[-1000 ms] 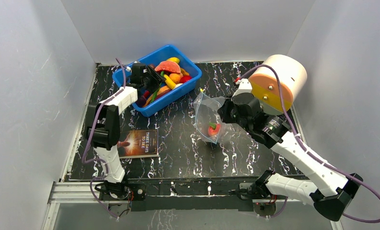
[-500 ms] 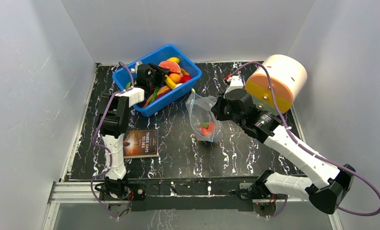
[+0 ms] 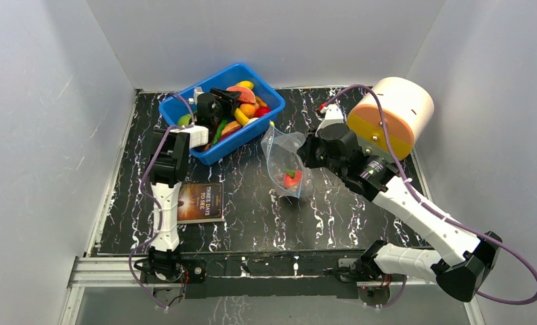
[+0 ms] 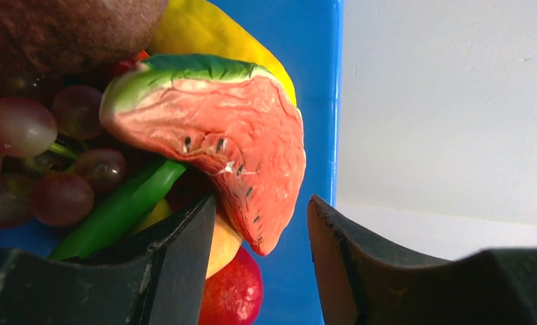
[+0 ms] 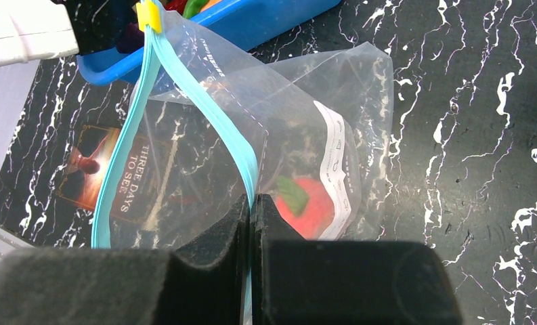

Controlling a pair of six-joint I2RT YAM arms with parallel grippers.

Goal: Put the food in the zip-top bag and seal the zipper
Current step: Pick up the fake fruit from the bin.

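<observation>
Watermelon slice (image 4: 231, 142) lies in the bin (image 4: 334, 101), tip between the spread jaws of my left gripper (image 4: 260, 210); closing on that thin tip could squirt it free. My right gripper (image 5: 250, 203) pinches the zipper (image 5: 252, 179) of the bag (image 5: 299, 101) beside the bin. Left gripper sits farther over it than a second ago.

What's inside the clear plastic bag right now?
One red toy fruit with a green top sits low in the bag. The right gripper covers part of the bag's right edge.
</observation>
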